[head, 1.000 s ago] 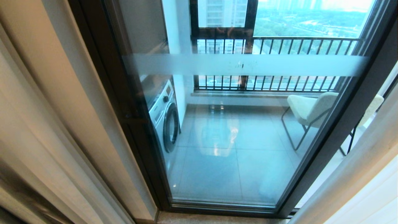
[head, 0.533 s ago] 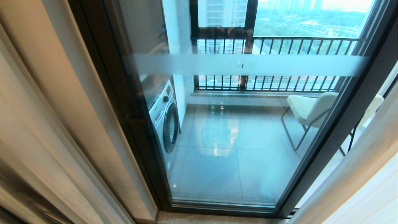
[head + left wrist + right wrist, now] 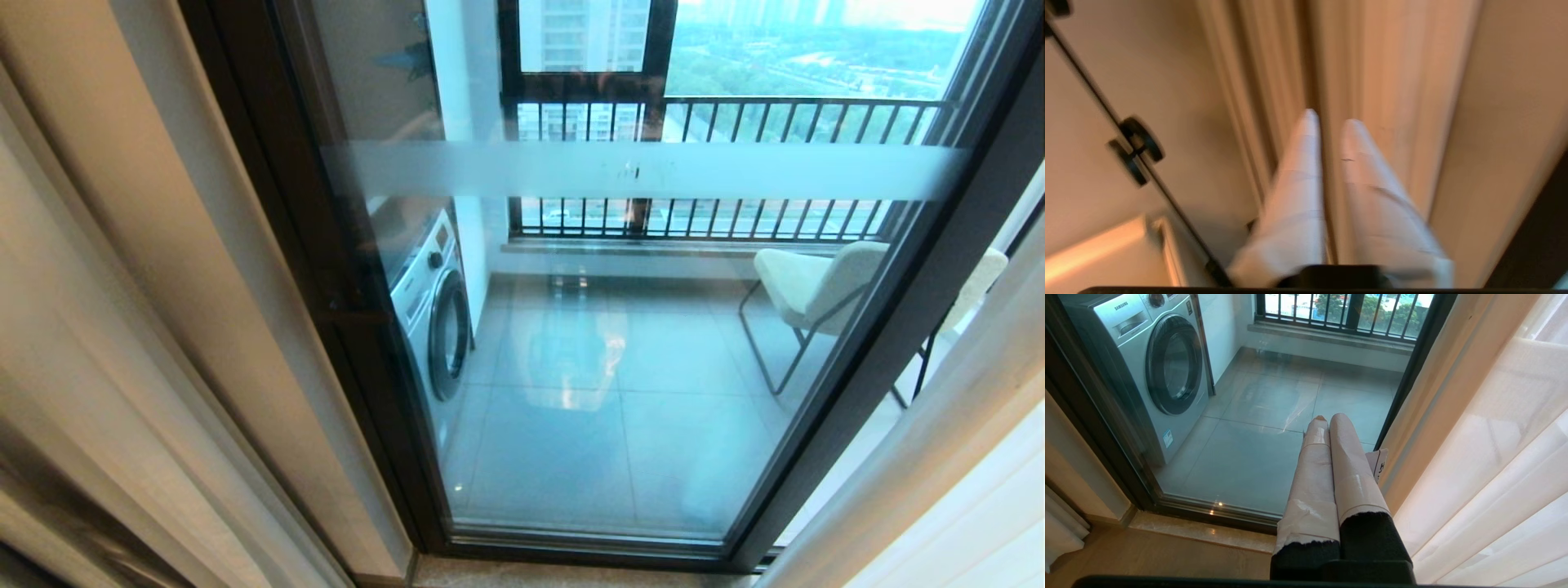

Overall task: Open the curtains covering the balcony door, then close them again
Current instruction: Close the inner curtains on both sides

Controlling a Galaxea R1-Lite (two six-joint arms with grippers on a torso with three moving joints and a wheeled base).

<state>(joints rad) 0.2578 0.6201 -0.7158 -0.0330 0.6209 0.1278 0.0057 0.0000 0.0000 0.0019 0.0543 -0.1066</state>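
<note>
Two bunches of curtains [image 3: 122, 327] frame the head view, one drawn to each side, leaving the balcony door [image 3: 637, 343] uncovered between them. The door's glass carries a frosted band [image 3: 645, 170] across it, and its dark frame runs down both edges. Through the glass stand a washing machine [image 3: 431, 302] on the left and a pale chair [image 3: 816, 286] on the right, with a black railing [image 3: 735, 163] behind them. Neither arm shows in this view.

From the left wrist, the left gripper [image 3: 1330, 118] points at the tan folds of the curtains [image 3: 1384, 102]. Its white-wrapped fingers [image 3: 1298, 183] stand slightly apart with a narrow gap between the tips, holding nothing; whether they touch the cloth cannot be told through the blur. A thin black rod with round fittings [image 3: 1137, 149] crosses a pale wall beside it.

From the right wrist, the right gripper [image 3: 1329, 416] is clenched, its taped fingers [image 3: 1349, 465] pressed together and empty. It hangs before the door's glass [image 3: 1257, 428], with the washing machine [image 3: 1155, 367] beyond and the sheer white curtains [image 3: 1494, 457] just beside it.
</note>
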